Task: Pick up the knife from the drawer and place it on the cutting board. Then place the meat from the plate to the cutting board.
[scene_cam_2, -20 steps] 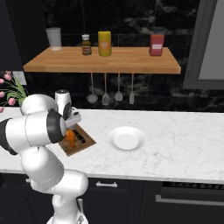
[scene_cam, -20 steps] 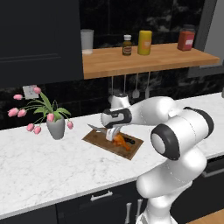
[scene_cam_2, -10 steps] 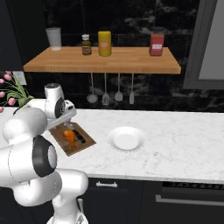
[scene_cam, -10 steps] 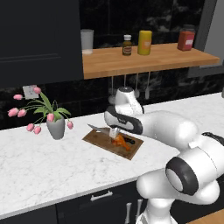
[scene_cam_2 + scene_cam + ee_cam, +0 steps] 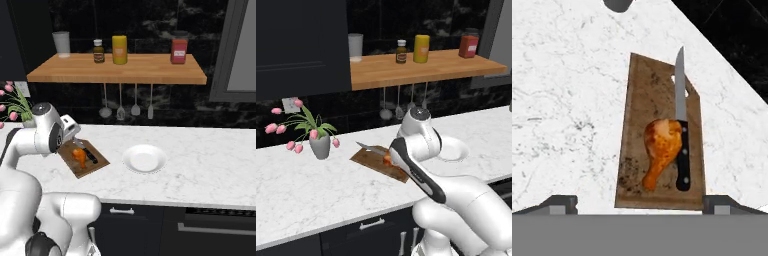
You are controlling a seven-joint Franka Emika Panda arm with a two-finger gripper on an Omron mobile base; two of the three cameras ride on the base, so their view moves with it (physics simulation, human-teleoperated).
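The brown cutting board point(image 5: 643, 100) lies on the white marble counter. On it the knife point(image 5: 681, 125) rests along one long edge, silver blade pointing away and black handle toward me. The orange-red meat point(image 5: 661, 145), a drumstick, lies on the board touching the knife's handle. My gripper point(image 5: 641, 204) hangs open above the board's near end, holding nothing. From the right base view the board point(image 5: 94, 165), meat point(image 5: 78, 156) and knife point(image 5: 90, 155) sit just below my hand point(image 5: 70, 132). The arm hides part of the board point(image 5: 372, 160) in the left base view. The drawer front point(image 5: 121, 211) under the counter is shut.
A white plate point(image 5: 144, 159) stands bare to the right of the board. A vase of pink tulips point(image 5: 319, 145) is on the counter to its left. Above, a wooden shelf point(image 5: 150, 75) carries bottles and jars, with ladles point(image 5: 120, 107) hanging below it.
My arm has swung round and the hand has drawn up and back from the board. Knife and meat stay put on the board. The jaws remain open.
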